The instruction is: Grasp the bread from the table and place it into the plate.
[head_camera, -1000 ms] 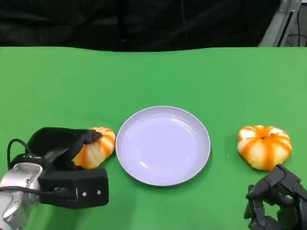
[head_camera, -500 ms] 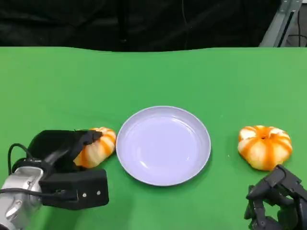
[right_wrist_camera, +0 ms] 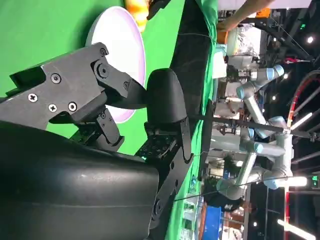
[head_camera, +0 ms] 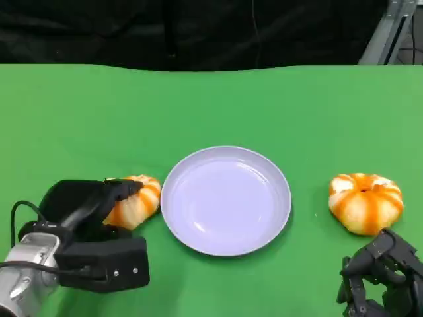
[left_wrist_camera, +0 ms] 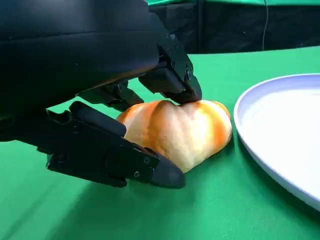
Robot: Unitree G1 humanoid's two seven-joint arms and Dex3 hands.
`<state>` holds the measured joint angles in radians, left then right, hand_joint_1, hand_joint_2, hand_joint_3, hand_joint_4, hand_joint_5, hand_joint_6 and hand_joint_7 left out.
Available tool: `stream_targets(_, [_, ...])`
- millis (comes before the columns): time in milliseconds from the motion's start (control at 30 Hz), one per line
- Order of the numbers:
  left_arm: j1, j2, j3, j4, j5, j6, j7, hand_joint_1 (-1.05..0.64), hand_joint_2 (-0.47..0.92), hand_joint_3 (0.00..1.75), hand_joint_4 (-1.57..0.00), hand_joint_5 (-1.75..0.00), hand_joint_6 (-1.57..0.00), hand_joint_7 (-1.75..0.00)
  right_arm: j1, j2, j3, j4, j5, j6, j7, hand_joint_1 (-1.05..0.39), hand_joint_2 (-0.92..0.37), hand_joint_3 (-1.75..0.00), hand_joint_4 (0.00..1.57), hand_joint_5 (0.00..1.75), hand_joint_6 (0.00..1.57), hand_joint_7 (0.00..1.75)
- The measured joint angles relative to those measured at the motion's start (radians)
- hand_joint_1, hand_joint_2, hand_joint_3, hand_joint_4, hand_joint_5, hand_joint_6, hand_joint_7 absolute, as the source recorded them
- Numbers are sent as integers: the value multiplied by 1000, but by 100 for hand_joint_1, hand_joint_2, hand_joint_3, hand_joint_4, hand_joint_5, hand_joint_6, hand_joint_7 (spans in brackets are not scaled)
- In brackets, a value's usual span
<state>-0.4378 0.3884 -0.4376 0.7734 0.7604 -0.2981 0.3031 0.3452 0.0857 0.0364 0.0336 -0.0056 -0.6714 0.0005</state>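
Green table [head_camera: 218, 99], black curtain [head_camera: 198, 30] behind; bright lab w/ robot arms [right_wrist_camera: 255, 95] beyond.

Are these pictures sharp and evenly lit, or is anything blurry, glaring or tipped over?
Head view: even light, sharp, soft shadow under the plate. Left wrist view: the bread is crisp, while the left hand looms dark. Right wrist view: turned on its side, the right hand large in front, bright lamps glaring in the room behind.
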Motion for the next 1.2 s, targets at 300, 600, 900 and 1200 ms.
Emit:
stream_targets(300, [-5, -51, 11, 88, -39, -47, 145, 3, 92, 6, -116, -25, -96, -10, 1, -1, 0, -3, 5, 1, 1, -7, -63, -101, 87, 175, 73, 161])
stream_targets(600, [-22, -68, 30, 171, -98, -126, 195, 5, 91, 30, -81, -155, -140, -18, 2, -1, 0, -5, 6, 1, 0, -8, -63, -101, 87, 175, 73, 160])
stream_targets(900, [-29, -78, 37, 209, -113, -156, 241, 6, 74, 58, -74, -174, -91, -121, 1, -3, 0, -5, 6, -1, 1, -8, -64, -100, 87, 175, 73, 160])
stream_targets(1200, [-28, -78, 49, 203, -120, -179, 263, 9, 65, 72, -79, -168, -95, -121, 2, -4, 2, -13, 16, 8, 7, -7, -63, -102, 88, 175, 74, 160])
